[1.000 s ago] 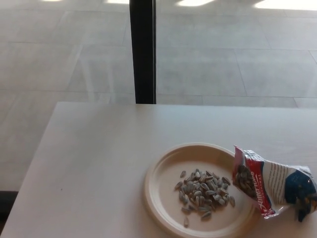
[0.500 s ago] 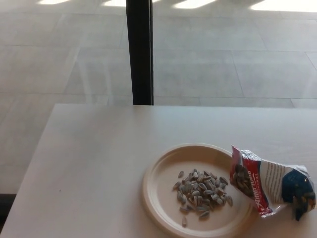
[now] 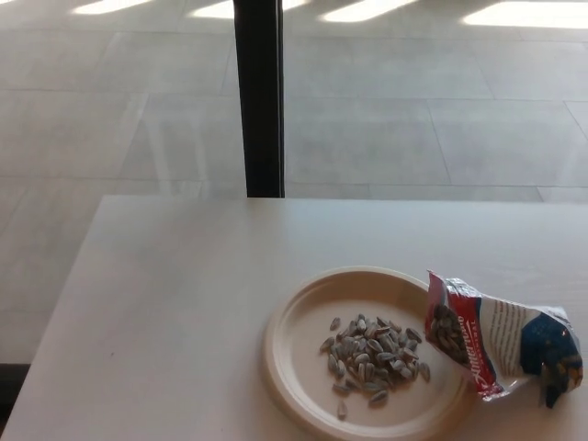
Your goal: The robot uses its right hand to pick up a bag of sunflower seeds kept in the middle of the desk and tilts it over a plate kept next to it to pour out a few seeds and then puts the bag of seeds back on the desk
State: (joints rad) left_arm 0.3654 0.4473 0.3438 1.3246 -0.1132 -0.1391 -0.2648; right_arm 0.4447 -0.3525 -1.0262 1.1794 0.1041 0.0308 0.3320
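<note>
Neither robot hand is caught in the head view, so whether the fingers are spread or pressed together cannot be told. Beyond the far edge, a tiled floor [image 3: 413, 110] and a dark post [image 3: 258, 96] are seen. Most of the picture is filled by the pale worktop [image 3: 165, 303]. On its near right a cream plate [image 3: 285, 354] is set, and just right of it the bag of sunflower seeds [image 3: 501, 344] is lying on its side, its open mouth resting over the plate's right rim, its long axis running left to right. A small pile of seeds [image 3: 372, 360] is already gathered on the plate. Pouring is judged done and the bag set down; being at the right edge, it would be reached sooner by the right arm.
</note>
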